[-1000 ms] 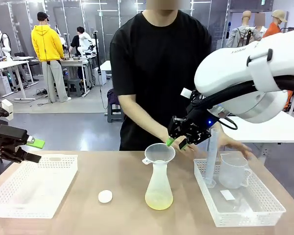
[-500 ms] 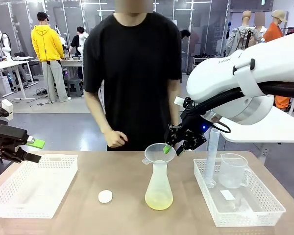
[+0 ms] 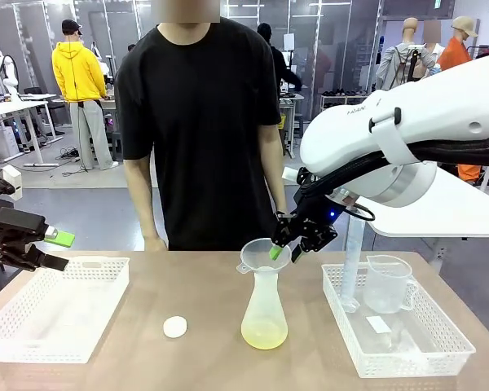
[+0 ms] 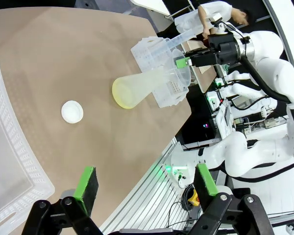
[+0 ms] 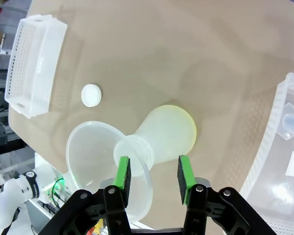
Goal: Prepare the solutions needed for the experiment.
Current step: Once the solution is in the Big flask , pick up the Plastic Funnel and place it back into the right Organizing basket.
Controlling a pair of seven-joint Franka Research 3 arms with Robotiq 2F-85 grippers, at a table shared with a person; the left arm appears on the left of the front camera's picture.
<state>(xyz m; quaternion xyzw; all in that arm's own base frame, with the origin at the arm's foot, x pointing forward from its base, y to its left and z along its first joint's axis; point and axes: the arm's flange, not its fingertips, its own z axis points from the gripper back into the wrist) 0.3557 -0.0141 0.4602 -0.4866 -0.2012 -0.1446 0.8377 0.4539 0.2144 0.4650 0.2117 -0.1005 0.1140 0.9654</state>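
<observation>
Solution, pale yellow-green, lies in the wide base of the flask, which stands at the middle of the desk, nearer my edge. A funnel sits in its neck. My right pincer is half-open astride the funnel's rim, not yet gripping it. I judge the step is taking the funnel off; next I must pinch the rim and lift straight up. My left pincer hangs wide open.
</observation>
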